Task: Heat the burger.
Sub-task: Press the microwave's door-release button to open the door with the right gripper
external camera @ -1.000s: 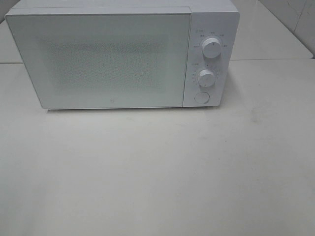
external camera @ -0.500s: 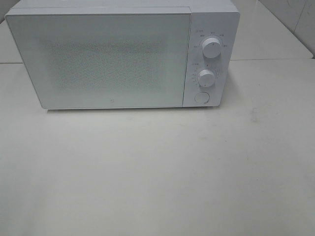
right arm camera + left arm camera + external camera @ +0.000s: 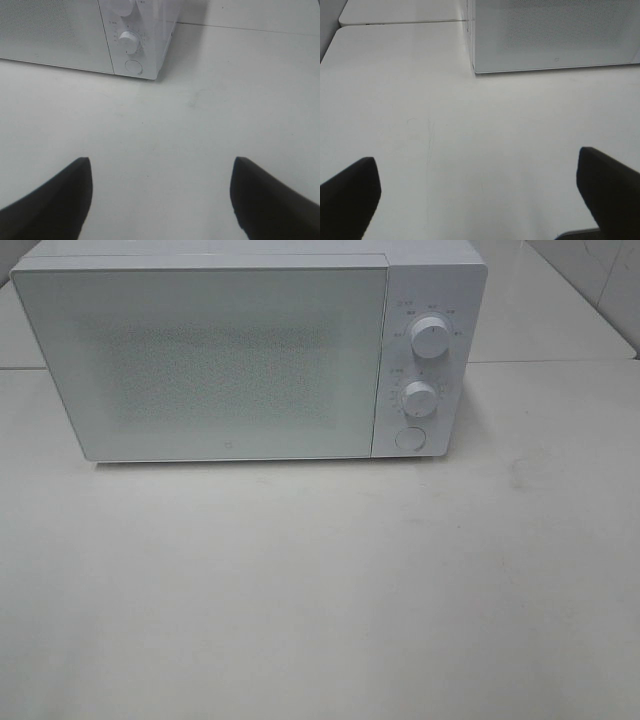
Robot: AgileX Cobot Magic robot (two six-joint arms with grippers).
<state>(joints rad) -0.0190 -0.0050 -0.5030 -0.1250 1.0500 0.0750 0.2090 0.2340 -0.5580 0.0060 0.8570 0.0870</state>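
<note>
No change: microwave [image 3: 230, 350] shut, left gripper [image 3: 477, 160] and right gripper [image 3: 162, 161] spread apart, empty; burger unseen, possibly already inside.

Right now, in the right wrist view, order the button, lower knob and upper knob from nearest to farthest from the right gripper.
From the right gripper:
1. Button, lowest control.
2. Lower knob, middle.
3. Upper knob, highest, partly cropped.

White table [image 3: 320, 590] beneath my left fingers [image 3: 350, 195] and my right fingers [image 3: 270, 200], white microwave [image 3: 240, 350] standing on it ahead of both, faint scuff [image 3: 192, 102] nearer the right.
</note>
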